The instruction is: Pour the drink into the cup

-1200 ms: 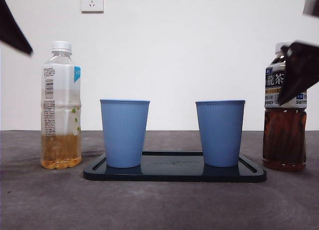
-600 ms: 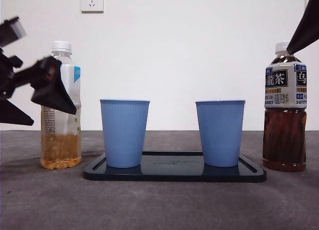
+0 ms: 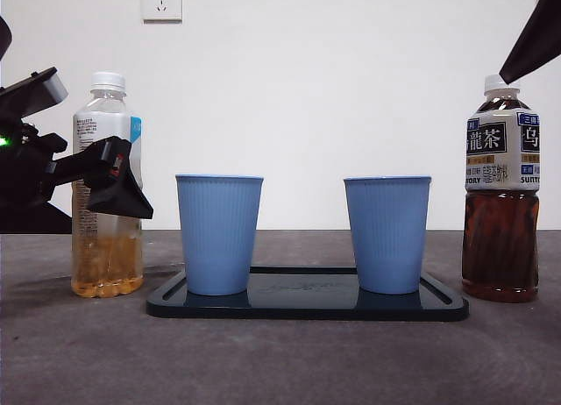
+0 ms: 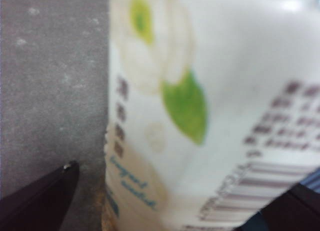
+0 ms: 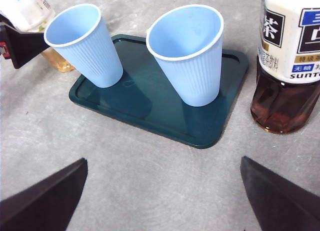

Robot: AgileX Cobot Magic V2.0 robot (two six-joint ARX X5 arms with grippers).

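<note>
Green-tea bottle (image 3: 107,186) a third full, left gripper (image 3: 105,181) spread around it, cups (image 5: 87,43) empty in right wrist view, right gripper (image 5: 162,201) wide open.

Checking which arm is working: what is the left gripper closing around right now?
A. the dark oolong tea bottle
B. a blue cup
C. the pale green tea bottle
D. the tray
C: the left gripper straddles the pale green tea bottle, jaws either side.
</note>
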